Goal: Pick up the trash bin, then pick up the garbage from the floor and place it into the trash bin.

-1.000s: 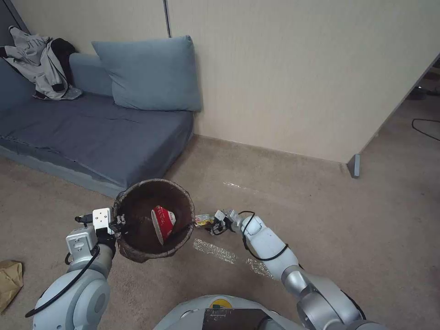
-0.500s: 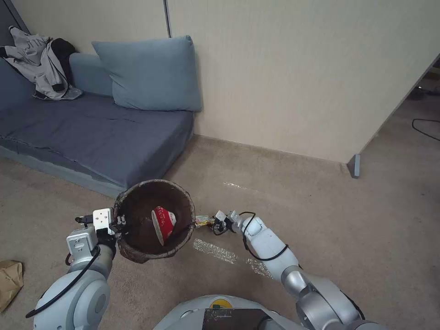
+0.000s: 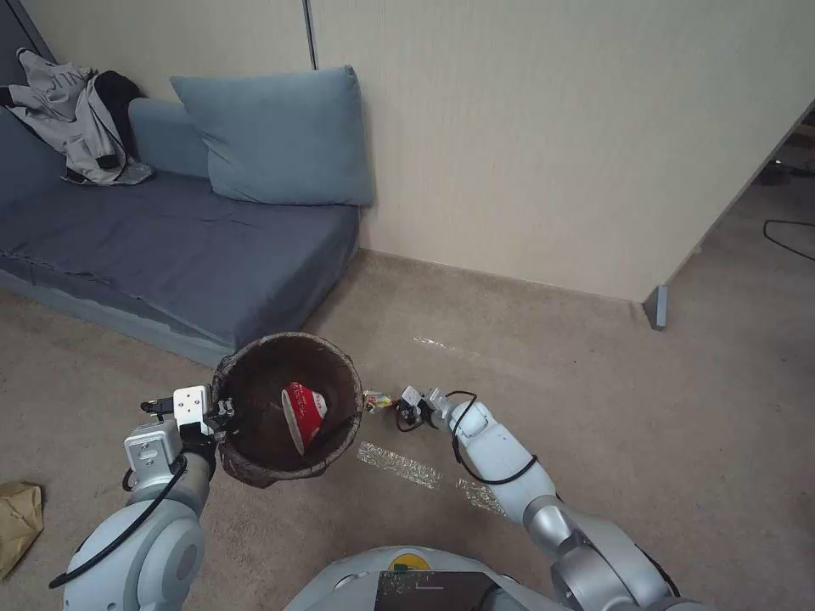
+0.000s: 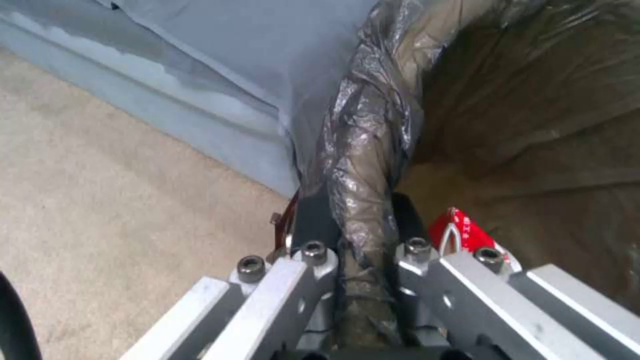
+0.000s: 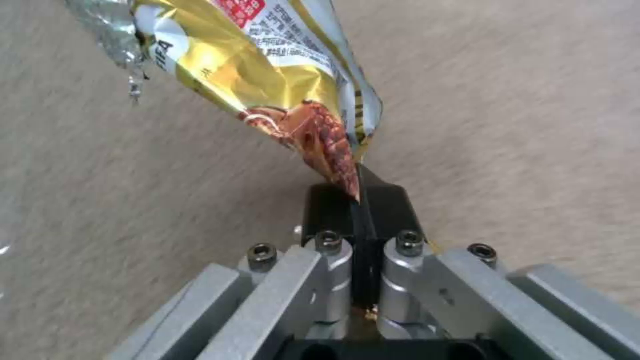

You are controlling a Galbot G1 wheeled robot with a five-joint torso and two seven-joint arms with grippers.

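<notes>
Lifted slightly off the carpet (image 3: 594,399) since a second ago, the yellow wrapper (image 5: 267,65) hangs pinched in the right gripper (image 5: 357,200) just beside the trash bin (image 3: 255,462), whose bag-covered rim the left gripper (image 4: 353,230) clamps, a red paper cup inside

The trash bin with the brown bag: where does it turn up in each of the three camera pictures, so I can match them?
Head view: the trash bin hangs left of centre, its rim clamped by the left gripper.
Left wrist view: its bagged rim runs up from the gripper, with the dark inside beside it.
Right wrist view: I don't see the bin here; the right gripper pinches a yellow wrapper over carpet.
Shared landmark: the red paper cup inside the bin, also in the left wrist view.
</notes>
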